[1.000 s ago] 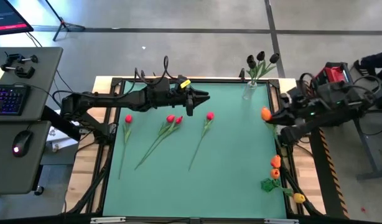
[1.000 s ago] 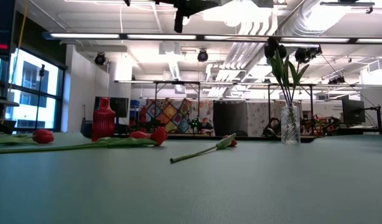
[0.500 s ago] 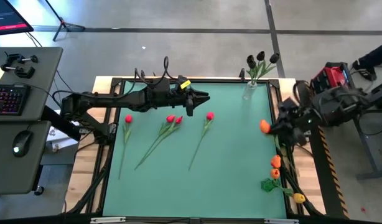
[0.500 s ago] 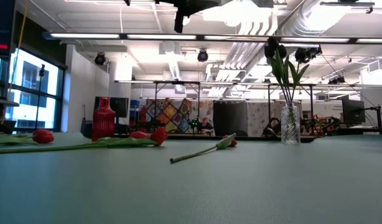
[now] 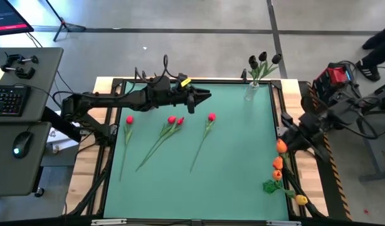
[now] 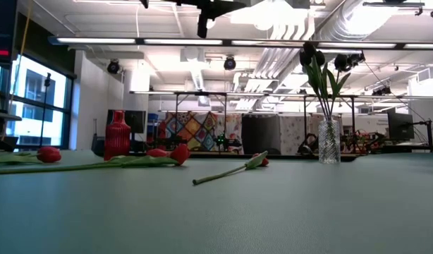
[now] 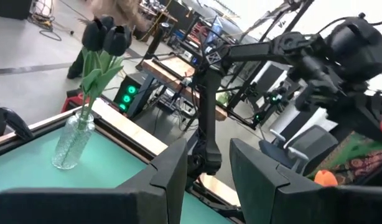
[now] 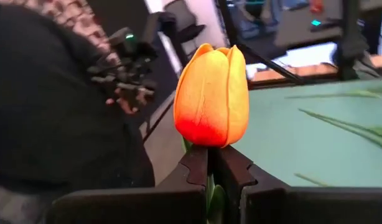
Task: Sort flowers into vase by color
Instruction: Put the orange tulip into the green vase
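My right gripper (image 5: 284, 143) hovers at the table's right edge, shut on an orange tulip (image 5: 281, 146). More orange tulips (image 5: 278, 164) and a yellow one (image 5: 301, 199) lie along the right edge nearer the front. Several red tulips (image 5: 172, 119) lie on the green mat, stems pointing toward the near edge. Near-black tulips stand in a glass vase (image 5: 251, 92) at the far right corner. My left gripper (image 5: 204, 96) hangs open above the mat's far middle, over the red tulips and pointing toward the glass vase (image 7: 73, 140). My right gripper pinches the orange tulip's stem just under the head (image 8: 209, 152) between its two fingers (image 8: 195, 165). The head (image 8: 211, 93) sticks out beyond the fingertips. The rest of the stem is partly hidden behind the fingers.
A red ribbed vase (image 6: 118, 134) shows in the low view at the far left. A person in dark clothes (image 8: 54, 106) stands off the table's right side. A desk with keyboard and mouse (image 5: 20, 141) lies left of the table. The mat's near half (image 5: 230, 182) is mostly bare.
My right gripper has carried the orange tulip from beside the mat's right edge, level with the red tulips, toward the near edge and slightly right, closer to the other orange tulips, turning as it went. My left arm has kept still.
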Robot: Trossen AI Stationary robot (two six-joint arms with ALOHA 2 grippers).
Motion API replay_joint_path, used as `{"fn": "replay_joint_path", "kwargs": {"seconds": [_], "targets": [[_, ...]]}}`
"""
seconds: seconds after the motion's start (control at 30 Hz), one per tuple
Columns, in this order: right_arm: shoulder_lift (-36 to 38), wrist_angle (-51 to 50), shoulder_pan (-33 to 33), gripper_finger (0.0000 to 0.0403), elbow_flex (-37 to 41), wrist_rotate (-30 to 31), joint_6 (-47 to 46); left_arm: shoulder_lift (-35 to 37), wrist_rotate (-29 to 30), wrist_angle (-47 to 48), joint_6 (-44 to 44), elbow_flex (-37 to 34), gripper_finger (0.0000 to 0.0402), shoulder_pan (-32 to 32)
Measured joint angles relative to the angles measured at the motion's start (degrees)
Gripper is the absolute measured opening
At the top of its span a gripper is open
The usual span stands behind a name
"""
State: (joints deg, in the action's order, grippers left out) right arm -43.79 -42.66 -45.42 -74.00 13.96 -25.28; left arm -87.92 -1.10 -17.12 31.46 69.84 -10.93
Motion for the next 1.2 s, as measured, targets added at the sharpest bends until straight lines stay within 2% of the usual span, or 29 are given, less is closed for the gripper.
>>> {"fn": "replay_joint_path", "kwargs": {"seconds": [0.2,0.3,0.4,0.5,0.57,0.63,0.7,0.8,0.97,1.07,1.13,1.2], "targets": [[-0.2,7.6,-3.2,0.0000,0.0,0.9,11.7,0.0,-0.1,0.0,0.0,0.0,0.0111,0.2],[0.8,8.2,-3.6,0.0000,-0.1,0.9,14.0,0.0,-0.2,0.0,0.0,0.0,0.0111,0.6],[1.5,5.9,-3.5,0.0000,-0.1,1.0,10.1,0.0,-1.9,-0.1,0.4,0.0,0.0111,1.3],[1.5,0.6,-3.5,0.0000,-0.1,1.8,0.2,0.0,-4.8,0.0,2.3,0.0,0.0110,2.8],[1.4,-1.5,-3.5,0.0000,-0.1,2.4,-6.2,0.0,-5.0,0.1,2.1,0.0,0.0106,4.5],[1.3,0.0,-3.5,0.0000,-0.1,2.7,-8.2,0.0,-4.5,0.6,0.1,0.0,0.0099,6.7],[1.4,3.6,-3.5,0.0000,-0.1,4.5,-6.1,0.0,-2.9,1.7,-2.5,0.0,0.0093,8.8],[1.5,9.5,-3.5,0.0000,-0.1,5.3,2.1,0.0,0.1,4.2,-6.8,0.0,0.0086,11.5],[1.5,14.1,-3.5,0.0000,-0.2,4.0,16.4,-0.1,2.8,5.1,-5.3,0.0,0.0085,14.4],[1.5,12.4,-3.5,0.0000,-0.2,-1.0,19.7,-0.1,5.0,5.0,-4.1,0.0,0.0084,16.5],[1.5,10.1,-3.5,0.0000,-0.2,-5.2,19.8,-0.1,7.4,5.4,-3.4,0.0,0.0084,18.0],[1.9,6.4,-3.5,0.0000,-0.2,-6.8,18.7,-0.1,10.6,5.3,-3.2,0.0,0.0084,19.1]]}}
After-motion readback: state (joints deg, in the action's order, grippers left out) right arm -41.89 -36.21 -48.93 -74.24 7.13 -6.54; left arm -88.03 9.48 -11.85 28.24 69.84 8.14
